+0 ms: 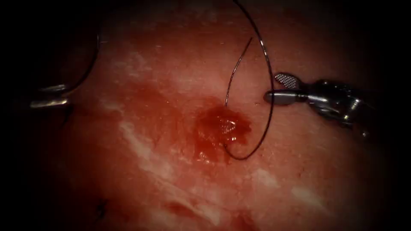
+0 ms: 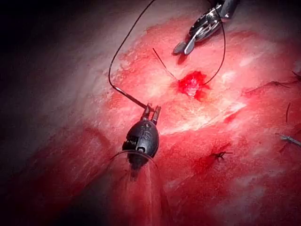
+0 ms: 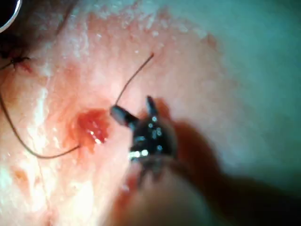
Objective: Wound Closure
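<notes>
Needle (image 2: 131, 97), where is it? (R1)
Clamped in the left tool (image 2: 151, 109). Jaws closed on it near one end, can't tell which end. It's clear of the tissue (image 1: 150, 149), well to the left of the cut (image 1: 233, 126). (R2)
Is it in the tissue anywhere? (R1)
No, it's held above the surface, with the curve arching up and away from the jaws. (R2)
Right tool? (R1)
The right tool (image 1: 274, 88) sits just right of the cut with its jaws spread wide and nothing in them. The right wrist view shows the same gape, both fingertips (image 3: 117, 112) apart and bare. (R2)
Thread? (R1)
The thread (image 1: 271, 107) runs from the needle's free end up and out of the left wrist view. In the endoscope view it comes down in a big loop, passes right by the open right jaws, bends under the cut and goes in at its lower edge. I can't tell whether it touches the jaws. (R2)
Other end? (R1)
A short free tail (image 1: 235, 70) sticks up out of the cut's top edge, and nothing holds it. (R2)
Fluid? (R1)
Red fluid (image 1: 209, 128) is pooled wet and shiny at the cut. (R2)
Anything else? (R1)
There's a dark knot with short ends (image 2: 218, 154) on the tissue in the left wrist view, apart from both tools. (R2)
</notes>
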Tool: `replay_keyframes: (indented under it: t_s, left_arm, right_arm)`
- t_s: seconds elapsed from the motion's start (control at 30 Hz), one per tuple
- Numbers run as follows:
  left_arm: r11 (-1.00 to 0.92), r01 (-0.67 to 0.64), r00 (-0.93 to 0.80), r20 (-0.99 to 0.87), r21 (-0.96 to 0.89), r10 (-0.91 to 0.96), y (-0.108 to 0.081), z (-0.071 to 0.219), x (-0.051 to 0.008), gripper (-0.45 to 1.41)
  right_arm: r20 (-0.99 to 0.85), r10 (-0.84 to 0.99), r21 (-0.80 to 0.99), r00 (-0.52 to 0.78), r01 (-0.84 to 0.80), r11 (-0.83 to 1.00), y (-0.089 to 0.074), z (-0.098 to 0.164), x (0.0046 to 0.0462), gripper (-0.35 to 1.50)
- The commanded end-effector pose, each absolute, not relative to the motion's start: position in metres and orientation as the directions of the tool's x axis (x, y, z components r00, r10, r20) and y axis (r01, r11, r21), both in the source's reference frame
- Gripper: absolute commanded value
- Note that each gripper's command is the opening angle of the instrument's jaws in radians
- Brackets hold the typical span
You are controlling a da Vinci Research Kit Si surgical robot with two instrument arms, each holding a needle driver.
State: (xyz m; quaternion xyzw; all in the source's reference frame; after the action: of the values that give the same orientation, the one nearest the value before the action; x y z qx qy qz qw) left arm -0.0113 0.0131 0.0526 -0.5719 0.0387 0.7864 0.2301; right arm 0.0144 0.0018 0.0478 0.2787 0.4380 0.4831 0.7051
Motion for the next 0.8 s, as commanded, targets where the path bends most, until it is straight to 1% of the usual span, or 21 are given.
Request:
replay_keyframes:
  t_s: [0.03, 0.17, 0.43, 0.47, 0.53, 0.57, 0.6, 0.63, 0.67, 0.73, 0.8]
  left_arm:
    - [-0.891, -0.406, -0.239, -0.917, -0.203, 0.318, 0.0128, 0.0533, -0.0119, -0.45]
    - [-0.889, -0.408, -0.238, -0.916, -0.207, 0.322, 0.0127, 0.0534, -0.0120, -0.45]
    - [-0.889, -0.410, -0.239, -0.917, -0.203, 0.320, 0.0124, 0.0535, -0.0122, -0.45]
    - [-0.889, -0.410, -0.239, -0.917, -0.203, 0.320, 0.0123, 0.0535, -0.0121, -0.45]
    - [-0.889, -0.410, -0.239, -0.917, -0.203, 0.320, 0.0123, 0.0535, -0.0121, -0.45]
    - [-0.889, -0.410, -0.239, -0.917, -0.203, 0.320, 0.0123, 0.0535, -0.0121, -0.45]
    - [-0.889, -0.410, -0.239, -0.917, -0.203, 0.320, 0.0123, 0.0535, -0.0121, -0.45]
    - [-0.889, -0.410, -0.239, -0.917, -0.203, 0.320, 0.0123, 0.0535, -0.0121, -0.45]
    - [-0.889, -0.410, -0.239, -0.917, -0.203, 0.320, 0.0123, 0.0535, -0.0121, -0.45]
    - [-0.889, -0.410, -0.239, -0.917, -0.203, 0.320, 0.0124, 0.0536, -0.0121, -0.45]
    - [-0.889, -0.411, -0.240, -0.917, -0.202, 0.319, 0.0123, 0.0537, -0.0121, -0.45]
  right_arm:
    - [-0.319, 0.938, 0.834, 0.137, -0.429, 0.347, 0.0016, 0.0497, 0.0159, 0.94]
    - [-0.218, 0.971, 0.878, 0.094, -0.417, 0.237, 0.0016, 0.0533, 0.0181, 0.94]
    - [-0.170, 0.983, 0.892, 0.066, -0.414, 0.182, 0.0019, 0.0573, 0.0209, 0.94]
    - [-0.171, 0.983, 0.892, 0.066, -0.414, 0.182, 0.0021, 0.0574, 0.0210, 0.91]
    - [-0.171, 0.983, 0.893, 0.064, -0.412, 0.182, 0.0023, 0.0574, 0.0209, 0.66]
    - [-0.170, 0.983, 0.893, 0.064, -0.412, 0.182, 0.0023, 0.0574, 0.0208, 0.49]
    - [-0.170, 0.983, 0.895, 0.064, -0.409, 0.181, 0.0022, 0.0572, 0.0207, 0.24]
    - [-0.179, 0.981, 0.897, 0.072, -0.399, 0.193, 0.0022, 0.0569, 0.0206, -0.11]
    - [-0.222, 0.970, 0.891, 0.102, -0.383, 0.244, 0.0023, 0.0567, 0.0205, -0.35]
    - [-0.368, 0.915, 0.845, 0.164, -0.352, 0.403, 0.0026, 0.0552, 0.0202, -0.35]
    - [-0.438, 0.880, 0.815, 0.183, -0.332, 0.474, 0.0026, 0.0544, 0.0203, -0.35]
